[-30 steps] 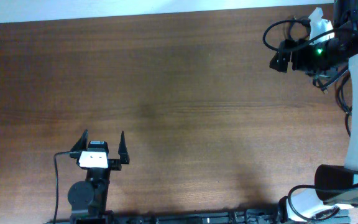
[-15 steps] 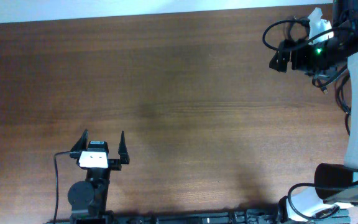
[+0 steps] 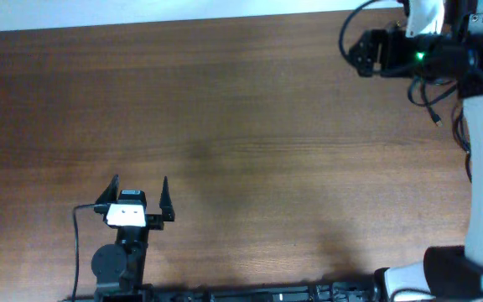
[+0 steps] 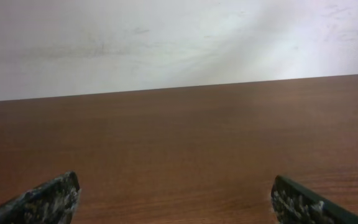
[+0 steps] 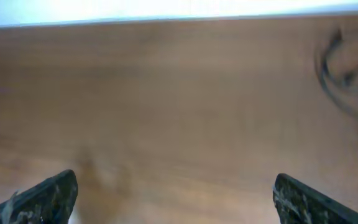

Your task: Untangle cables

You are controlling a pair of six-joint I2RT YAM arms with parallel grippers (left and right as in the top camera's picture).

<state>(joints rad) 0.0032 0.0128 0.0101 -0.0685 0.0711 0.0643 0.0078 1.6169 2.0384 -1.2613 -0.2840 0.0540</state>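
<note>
I saw both claws, left (image 3: 139, 180) and right (image 5: 176, 183), spread wide and empty, while the cables (image 5: 323, 68), a blur near the far edge of the table (image 3: 241, 126), looked light, soft and floppy, best pinched at a loose loop.

Your table (image 3: 250, 126) is reddish-brown wood grain, the wall (image 4: 166, 37) off-white; the fingers (image 4: 42, 200) are black flecked with grey, the right arm (image 3: 482, 164) white, the cables (image 5: 321, 65) blurred black.
</note>
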